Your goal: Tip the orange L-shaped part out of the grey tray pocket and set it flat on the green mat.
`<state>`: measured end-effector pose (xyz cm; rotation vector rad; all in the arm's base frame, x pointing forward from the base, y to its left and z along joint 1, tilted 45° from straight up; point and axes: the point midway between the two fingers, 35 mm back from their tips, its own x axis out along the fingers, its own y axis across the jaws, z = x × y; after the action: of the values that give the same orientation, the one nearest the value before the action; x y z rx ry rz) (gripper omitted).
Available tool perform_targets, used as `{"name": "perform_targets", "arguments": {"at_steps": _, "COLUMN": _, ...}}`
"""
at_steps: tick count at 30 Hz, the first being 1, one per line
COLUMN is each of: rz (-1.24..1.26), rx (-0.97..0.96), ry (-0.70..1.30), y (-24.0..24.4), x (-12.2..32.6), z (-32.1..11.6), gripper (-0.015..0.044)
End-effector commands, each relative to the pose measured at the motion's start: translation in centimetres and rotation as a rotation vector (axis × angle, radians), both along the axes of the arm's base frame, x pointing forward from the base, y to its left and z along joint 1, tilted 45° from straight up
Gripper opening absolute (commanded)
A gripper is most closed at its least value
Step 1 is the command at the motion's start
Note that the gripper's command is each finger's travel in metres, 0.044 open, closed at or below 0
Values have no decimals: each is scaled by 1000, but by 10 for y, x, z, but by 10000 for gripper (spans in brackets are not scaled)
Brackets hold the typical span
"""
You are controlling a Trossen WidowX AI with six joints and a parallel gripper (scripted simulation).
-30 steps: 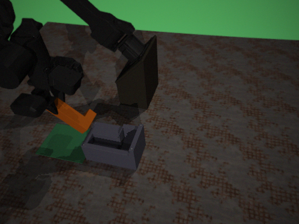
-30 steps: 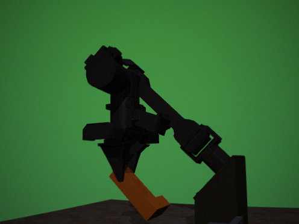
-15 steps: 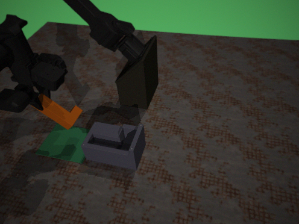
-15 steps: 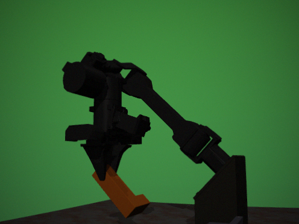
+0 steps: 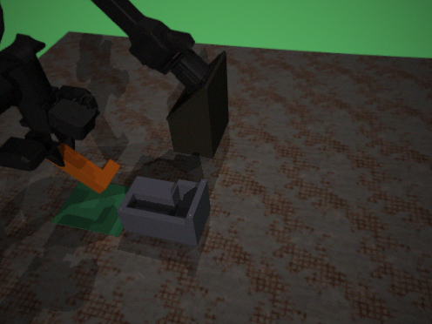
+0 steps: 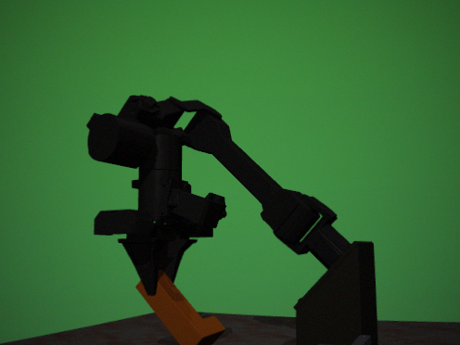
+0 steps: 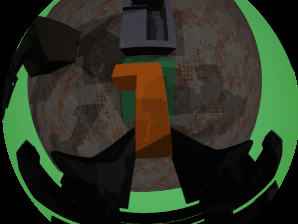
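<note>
The orange L-shaped part (image 5: 85,173) (image 6: 172,310) (image 7: 150,110) hangs tilted, its straight end up between the fingertips and its L-shaped end low. My gripper (image 5: 61,156) (image 6: 159,283) (image 7: 151,131) is shut on the part's straight end and points down. In the top view and the wrist view the part appears over the green mat (image 5: 78,213) (image 7: 128,107), apart from the tray. The grey tray (image 5: 152,223) (image 7: 148,50) stands beside the mat with its pocket empty. The mat does not show in the exterior view.
The dark wedge-shaped base (image 5: 192,131) (image 6: 336,297) (image 7: 56,46) of the arm stands behind the tray in the top view. The tray's raised walls stand close to the mat's edge. The table's far edge shows at the back in the top view.
</note>
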<state>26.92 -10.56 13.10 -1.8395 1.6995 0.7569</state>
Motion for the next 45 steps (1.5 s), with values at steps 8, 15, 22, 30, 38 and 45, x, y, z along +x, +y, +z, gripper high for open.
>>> {"name": "perform_targets", "arguments": {"at_steps": 8, "rz": 3, "rx": -1, "ry": 1, "y": -12, "x": 1, "z": -13, "gripper": 0}}
{"name": "perform_targets", "arguments": {"at_steps": 15, "rz": 3, "rx": -2, "ry": 1, "y": -20, "x": 2, "z": -20, "gripper": 0}}
{"name": "perform_targets", "arguments": {"at_steps": 22, "rz": 3, "rx": -2, "ry": 1, "y": -28, "x": 2, "z": -27, "gripper": 0}}
{"name": "perform_targets", "arguments": {"at_steps": 30, "rz": 3, "rx": -3, "ry": 1, "y": -36, "x": 3, "z": -36, "gripper": 0}}
{"name": "perform_targets", "arguments": {"at_steps": 38, "rz": 3, "rx": -4, "ry": 1, "y": -44, "x": 3, "z": -43, "gripper": 0}}
{"name": "perform_targets", "arguments": {"at_steps": 45, "rz": 3, "rx": -4, "ry": 1, "y": -44, "x": 3, "z": -43, "gripper": 0}}
